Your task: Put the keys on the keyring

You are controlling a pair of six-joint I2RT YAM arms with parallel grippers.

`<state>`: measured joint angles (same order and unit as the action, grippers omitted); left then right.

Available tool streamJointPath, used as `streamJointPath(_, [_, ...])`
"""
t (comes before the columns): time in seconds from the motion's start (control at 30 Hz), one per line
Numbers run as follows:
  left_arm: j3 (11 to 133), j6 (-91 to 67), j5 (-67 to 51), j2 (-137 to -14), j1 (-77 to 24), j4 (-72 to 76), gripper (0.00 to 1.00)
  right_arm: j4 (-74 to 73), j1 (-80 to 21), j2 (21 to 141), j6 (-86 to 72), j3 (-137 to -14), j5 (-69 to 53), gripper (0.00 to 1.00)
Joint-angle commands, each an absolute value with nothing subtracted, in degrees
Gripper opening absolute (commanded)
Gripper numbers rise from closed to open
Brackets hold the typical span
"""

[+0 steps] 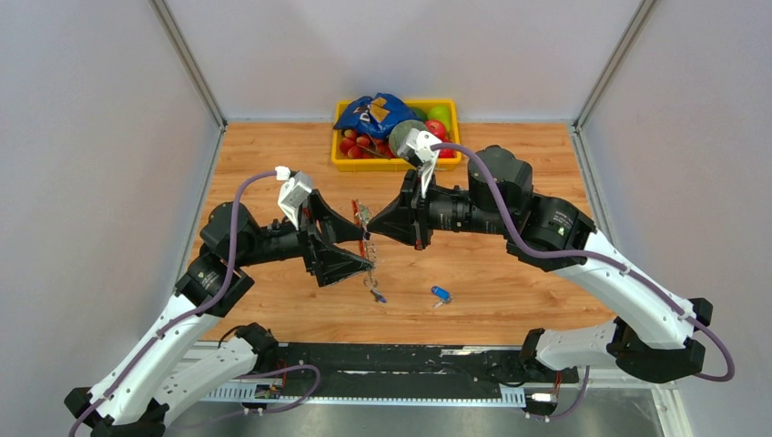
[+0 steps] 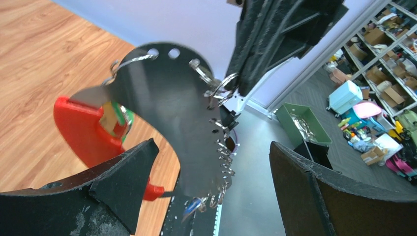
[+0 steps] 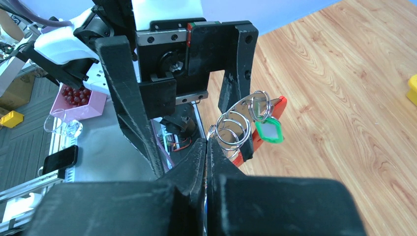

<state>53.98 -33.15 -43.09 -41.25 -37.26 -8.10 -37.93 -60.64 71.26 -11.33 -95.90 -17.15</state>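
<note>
Jaws, left gripper (image 1: 364, 244): spread wide, with the keyring (image 2: 162, 113) between the fingers, unclamped.
Jaws, right gripper (image 3: 206, 145): closed, pinching the keyring at its wire rings.
Keyring: hung in the air between the two grippers, red loop and grey strip pointing down, green tag (image 3: 268, 132) attached.
Dangling key (image 1: 378, 296): blue head, at the keyring's lowest end.
Loose key (image 1: 441, 294): lay on the table (image 1: 519, 305), apart, right of the dangling key.

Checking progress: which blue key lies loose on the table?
The right key, alone on the table; the other key dangles beneath the keyring.
</note>
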Motion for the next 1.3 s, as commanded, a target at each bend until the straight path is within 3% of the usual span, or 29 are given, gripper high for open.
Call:
streamJointPath(0.0, [54.5, -31.7, -40.7, -41.4, -37.4, -9.2, 0.95, -32.6, -61.1, 70.5, -13.5, -96.7, -16.9, 0.0])
streamJointPath(0.27, [54.3, -31.3, -40.5, -41.2, -37.4, -9.0, 0.94, -31.5, -61.2, 70.9, -14.0, -96.3, -17.3, 0.0])
streamJointPath(0.43, [54.2, -31.4, -40.6, -41.3, -37.4, -8.5, 0.87, -31.1, -61.3, 70.7, -14.2, -95.2, -17.7, 0.0])
streamJointPath(0.83, [53.4, -32.9, -41.5, -41.1, -37.4, -6.0, 0.48, -30.5, -61.3, 70.1, -14.7, -93.7, -17.8, 0.0])
streamJointPath(1.07, [53.7, -33.2, -41.2, -41.2, -37.4, -6.0, 0.19, -30.5, -61.3, 69.5, -14.4, -92.8, -17.6, 0.0])
streamJointPath(1.27, [53.9, -34.0, -39.8, -41.1, -37.4, -5.8, 0.04, -30.5, -61.3, 68.5, -14.1, -91.5, -16.6, 0.0])
